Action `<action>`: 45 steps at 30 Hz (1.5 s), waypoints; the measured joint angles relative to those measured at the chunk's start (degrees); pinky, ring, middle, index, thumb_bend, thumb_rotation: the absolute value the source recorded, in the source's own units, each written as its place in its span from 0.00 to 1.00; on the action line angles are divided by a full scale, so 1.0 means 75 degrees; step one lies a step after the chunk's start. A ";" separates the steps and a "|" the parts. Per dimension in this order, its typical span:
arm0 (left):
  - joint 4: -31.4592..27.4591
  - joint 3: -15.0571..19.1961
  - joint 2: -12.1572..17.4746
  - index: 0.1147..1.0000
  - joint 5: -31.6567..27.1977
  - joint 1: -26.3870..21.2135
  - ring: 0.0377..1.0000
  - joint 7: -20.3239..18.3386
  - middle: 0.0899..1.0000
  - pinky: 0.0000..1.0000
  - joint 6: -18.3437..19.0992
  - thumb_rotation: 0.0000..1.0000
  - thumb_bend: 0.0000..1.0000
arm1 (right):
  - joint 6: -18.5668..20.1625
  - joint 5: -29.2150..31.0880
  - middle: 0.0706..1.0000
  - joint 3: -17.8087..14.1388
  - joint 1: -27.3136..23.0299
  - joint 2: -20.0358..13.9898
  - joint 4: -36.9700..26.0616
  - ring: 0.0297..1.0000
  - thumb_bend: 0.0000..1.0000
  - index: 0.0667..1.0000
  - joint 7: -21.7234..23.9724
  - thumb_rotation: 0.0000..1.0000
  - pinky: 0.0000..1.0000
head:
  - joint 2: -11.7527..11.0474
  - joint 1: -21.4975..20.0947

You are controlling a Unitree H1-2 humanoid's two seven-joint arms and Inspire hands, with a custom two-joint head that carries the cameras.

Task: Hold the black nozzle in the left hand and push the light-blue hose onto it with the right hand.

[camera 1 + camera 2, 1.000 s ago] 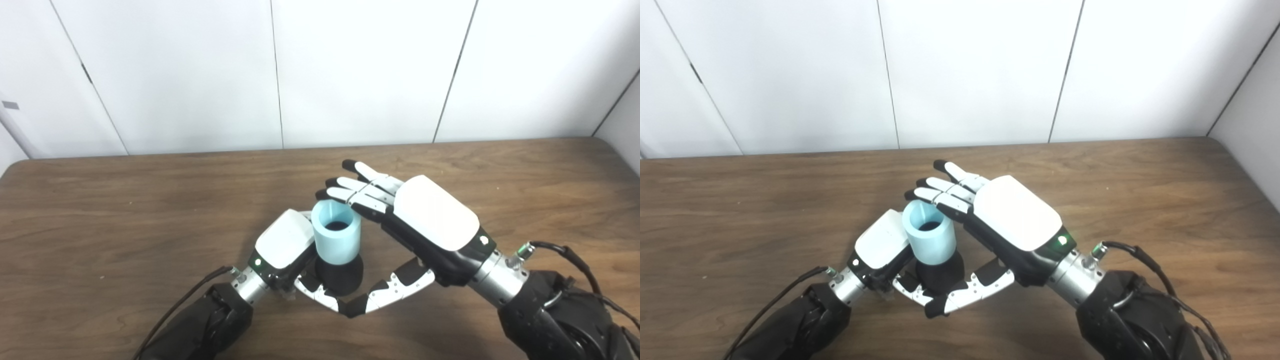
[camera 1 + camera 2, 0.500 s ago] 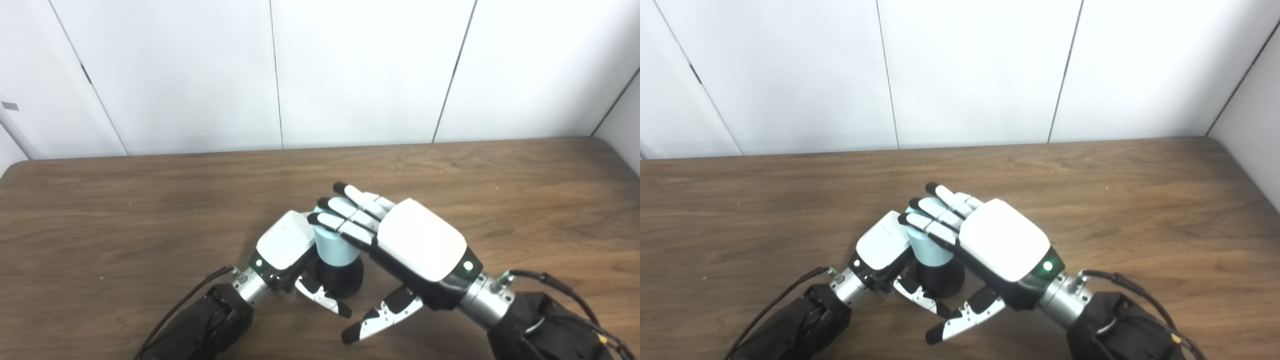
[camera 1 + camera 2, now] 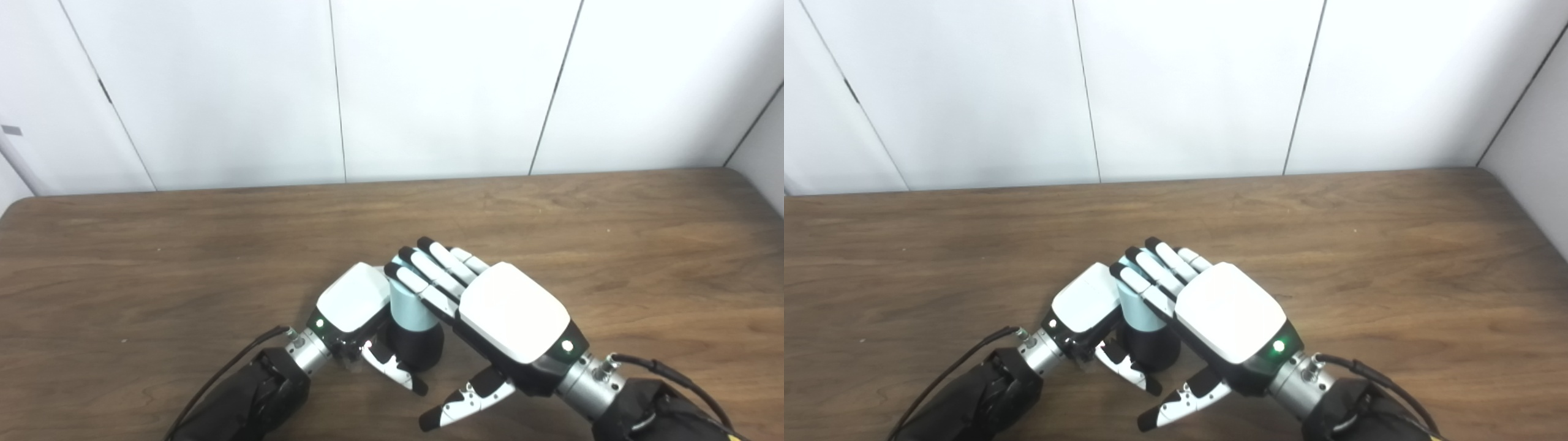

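Both hands engaged | left hand (image 3: 354, 298) grips black nozzle (image 3: 418, 346) | light-blue hose (image 3: 409, 309) upright | right hand (image 3: 490, 306) flat atop, unclenched

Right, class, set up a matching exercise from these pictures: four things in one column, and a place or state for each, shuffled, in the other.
Things:
1. left hand
2. right hand
3. light-blue hose
4. black nozzle

Places or states:
A. stands upright on top of the dark base piece
B. fingers laid flat over the tube's top
C. wrapped around the stack from the left
D. lowest part, just above the table

Pairs: 1-C, 2-B, 3-A, 4-D
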 measured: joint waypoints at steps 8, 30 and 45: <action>-0.0004 0.0034 -0.0003 0.46 0.0000 0.0013 0.43 -0.0020 0.41 0.59 -0.0001 0.00 0.50 | 0.0000 -0.0119 0.97 0.0026 0.0036 0.0038 -0.0008 0.98 0.80 0.93 -0.0028 0.80 0.87 | 0.0023 0.0000; -0.0010 0.0069 -0.0022 0.46 0.0104 0.0028 0.43 -0.0020 0.41 0.59 -0.0077 0.00 0.50 | 0.0035 0.0699 0.88 -0.0041 -0.0046 0.0014 0.0125 0.87 0.83 0.83 -0.0695 0.75 0.77 | 0.0047 0.0000; -0.0016 0.0083 -0.0024 0.45 0.0106 0.0034 0.43 -0.0028 0.41 0.60 -0.0079 0.00 0.50 | 0.0038 0.0513 0.95 0.0099 0.0048 -0.0044 0.0210 0.94 0.79 0.92 -0.0663 0.81 0.82 | 0.0059 0.0012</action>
